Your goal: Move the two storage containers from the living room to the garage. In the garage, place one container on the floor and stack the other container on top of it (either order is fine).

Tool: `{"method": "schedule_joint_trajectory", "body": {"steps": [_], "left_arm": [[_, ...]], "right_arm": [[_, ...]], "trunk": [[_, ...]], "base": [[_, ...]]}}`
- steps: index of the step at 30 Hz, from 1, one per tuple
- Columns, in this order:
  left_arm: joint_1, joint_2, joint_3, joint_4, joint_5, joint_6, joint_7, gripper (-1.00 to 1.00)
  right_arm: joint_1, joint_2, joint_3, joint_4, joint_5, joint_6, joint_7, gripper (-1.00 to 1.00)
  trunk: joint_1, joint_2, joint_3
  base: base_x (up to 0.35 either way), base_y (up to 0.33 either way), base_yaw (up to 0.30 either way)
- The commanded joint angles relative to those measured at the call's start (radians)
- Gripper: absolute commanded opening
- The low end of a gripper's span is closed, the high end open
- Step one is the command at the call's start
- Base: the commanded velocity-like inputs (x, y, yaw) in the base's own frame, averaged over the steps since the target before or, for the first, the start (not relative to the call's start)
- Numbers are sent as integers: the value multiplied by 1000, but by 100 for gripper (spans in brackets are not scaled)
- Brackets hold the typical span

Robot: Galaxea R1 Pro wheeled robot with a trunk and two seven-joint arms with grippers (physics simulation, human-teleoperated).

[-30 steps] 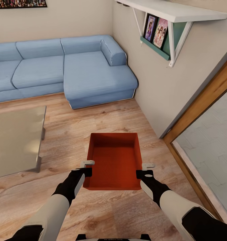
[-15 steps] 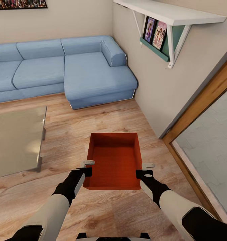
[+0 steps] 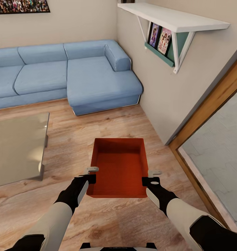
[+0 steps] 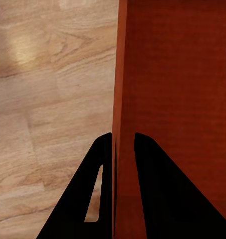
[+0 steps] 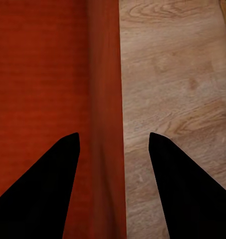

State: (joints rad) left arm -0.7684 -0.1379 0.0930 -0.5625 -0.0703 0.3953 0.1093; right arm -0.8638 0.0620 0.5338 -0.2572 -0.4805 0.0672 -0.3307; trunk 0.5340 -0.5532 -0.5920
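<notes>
Over wood planks, left pincer (image 3: 93, 174) pinches container (image 3: 120, 167) wall; right pincer (image 3: 152, 176) straddles it spread.

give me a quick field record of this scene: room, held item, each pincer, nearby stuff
room: living room, wood plank floor
held item: one orange-red storage container, open top, empty
left pincer: shut on the container's left wall
right pincer: straddles the right wall, jaws apart
nearby: blue sofa, glass table, wall shelf, doorway at right

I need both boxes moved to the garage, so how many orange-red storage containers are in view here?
1. The storage container is held between the left gripper and right gripper, above the wood floor. A second one may be elsewhere, outside these pictures.
</notes>
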Motion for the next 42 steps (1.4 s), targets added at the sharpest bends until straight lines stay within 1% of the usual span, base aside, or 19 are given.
{"method": "schedule_joint_trajectory", "body": {"steps": [1, 13, 22, 42], "left_arm": [[-1, -2, 13, -9, -34, 8, 4, -100], [-1, -2, 13, -9, -34, 7, 4, -100], [-1, -2, 13, -10, -34, 8, 4, -100], [-1, -2, 13, -10, -34, 7, 4, -100]], "right_arm": [[0, -1, 23, 3, -8, 7, -14, -100], [0, -1, 23, 3, -8, 7, -14, -100], [0, -1, 23, 3, -8, 6, -14, -100], [0, -1, 22, 3, -9, 6, -14, -100]], "trunk": [[-4, 6, 4], [-50, 90, 59], [-84, 153, 94], [-84, 153, 122]], "base": [[0, 0, -60], [0, 0, -65], [0, 0, 14], [0, 0, 77]]}}
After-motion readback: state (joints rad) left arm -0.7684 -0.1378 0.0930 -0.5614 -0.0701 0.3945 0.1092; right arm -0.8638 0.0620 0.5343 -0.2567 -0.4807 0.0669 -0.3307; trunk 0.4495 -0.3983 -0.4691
